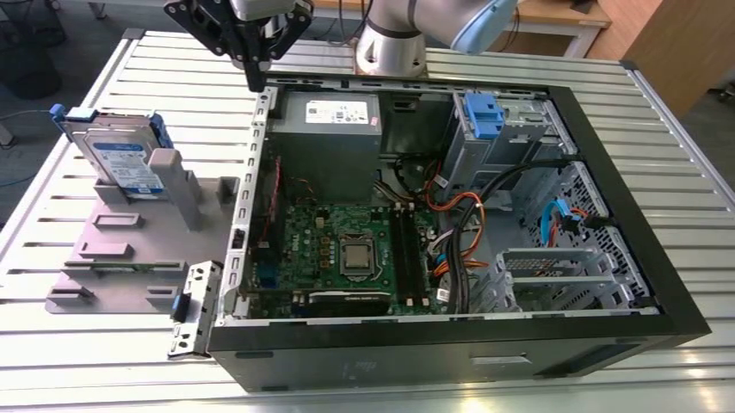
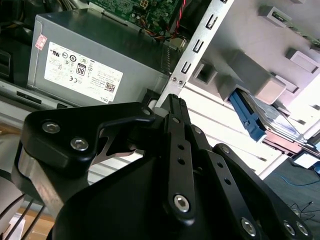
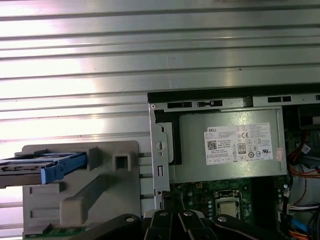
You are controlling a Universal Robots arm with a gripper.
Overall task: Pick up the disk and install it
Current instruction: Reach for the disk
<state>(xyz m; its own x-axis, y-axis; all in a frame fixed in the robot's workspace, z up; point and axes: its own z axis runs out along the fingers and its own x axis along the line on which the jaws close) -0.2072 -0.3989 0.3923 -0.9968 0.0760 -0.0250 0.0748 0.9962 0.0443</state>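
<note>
The disk (image 1: 120,159), a silver drive with a white-and-blue label and a blue bracket, stands on edge in a slot of the grey fixture (image 1: 115,254) at the exterior view's left. Both wrist views show it too, by its blue bracket edge (image 2: 247,117) and its thin side (image 3: 40,167). My black gripper (image 1: 255,84) hangs above the back left corner of the open computer case (image 1: 643,215), well apart from the disk. Its fingertips (image 2: 172,100) meet with nothing between them, so it is shut.
Inside the case are a grey power-supply box (image 1: 327,129) with a white sticker, a green motherboard (image 1: 344,249), a blue-latched drive cage (image 1: 488,120) and loose cables (image 1: 460,224). A small metal bracket (image 1: 193,310) lies by the fixture. Everything rests on a slatted metal table (image 1: 69,344).
</note>
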